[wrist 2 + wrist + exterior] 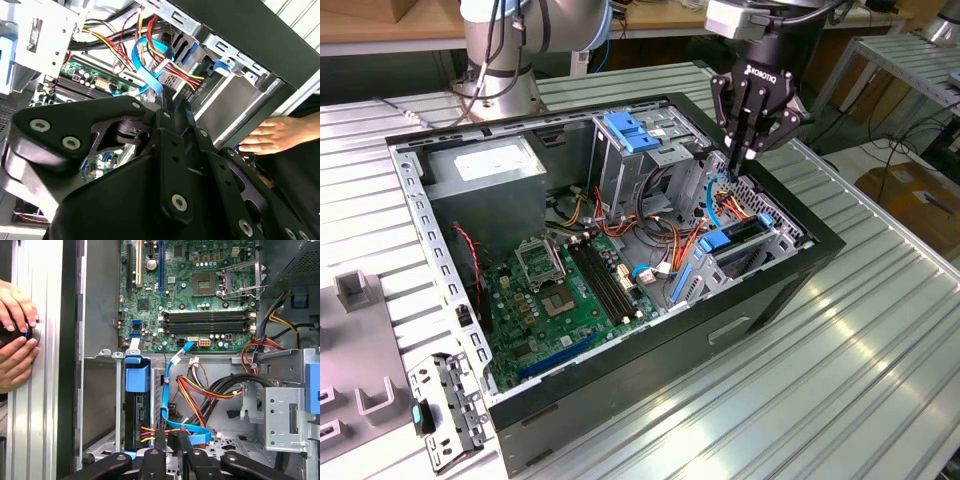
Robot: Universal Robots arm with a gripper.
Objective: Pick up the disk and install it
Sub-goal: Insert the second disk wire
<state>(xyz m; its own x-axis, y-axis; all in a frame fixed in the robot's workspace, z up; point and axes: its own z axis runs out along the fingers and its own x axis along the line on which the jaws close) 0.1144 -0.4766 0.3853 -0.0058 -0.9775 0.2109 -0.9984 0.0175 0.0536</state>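
Note:
The disk (pixel 738 240) stands on edge inside the lower drive bay at the case's corner toward the exterior view's right. Its bright blue carrier rail (pixel 137 377) shows at the bay's mouth, and its blue tab (pixel 223 65) also shows in the second wrist view. My gripper (pixel 744 152) hangs just above the case rim behind that bay, over the blue data cable (pixel 172 390) and the red-and-yellow power wires. The fingertips (pixel 159 441) sit close together with nothing between them. The gripper (pixel 175 100) is apart from the disk.
The open computer case (pixel 800 270) lies on a ribbed metal table. Inside are a green motherboard (pixel 570 290), a grey power supply (pixel 485 170) and an upper drive cage with a blue latch (pixel 635 135). A person's hands (pixel 15 335) rest beside the case. A metal bracket (pixel 445 410) lies outside it.

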